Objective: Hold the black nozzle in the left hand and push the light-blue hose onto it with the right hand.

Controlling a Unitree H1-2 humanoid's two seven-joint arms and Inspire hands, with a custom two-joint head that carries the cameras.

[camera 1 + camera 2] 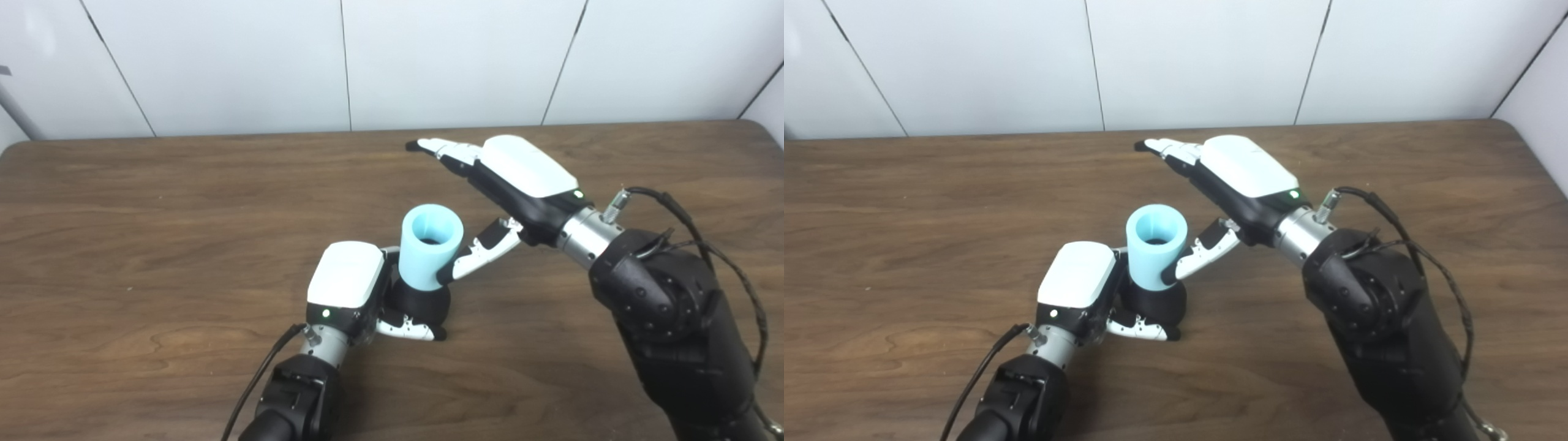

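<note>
The black nozzle (421,304) stands upright on the wooden table (122,245), near the middle. The light-blue hose (429,248), a short open tube, sits on top of it. My left hand (355,294) is shut on the nozzle's base, its thumb wrapped around the front. My right hand (514,177) is open, its fingers stretched out flat above and behind the hose. Only its thumb tip (468,260) rests against the hose's right side. The same scene shows in the right eye view, with the hose (1154,251) and nozzle (1157,303).
The table's far edge meets a white panelled wall (343,61). My right forearm (674,318) and its cable take up the lower right. My left forearm (294,392) comes in at the bottom centre-left.
</note>
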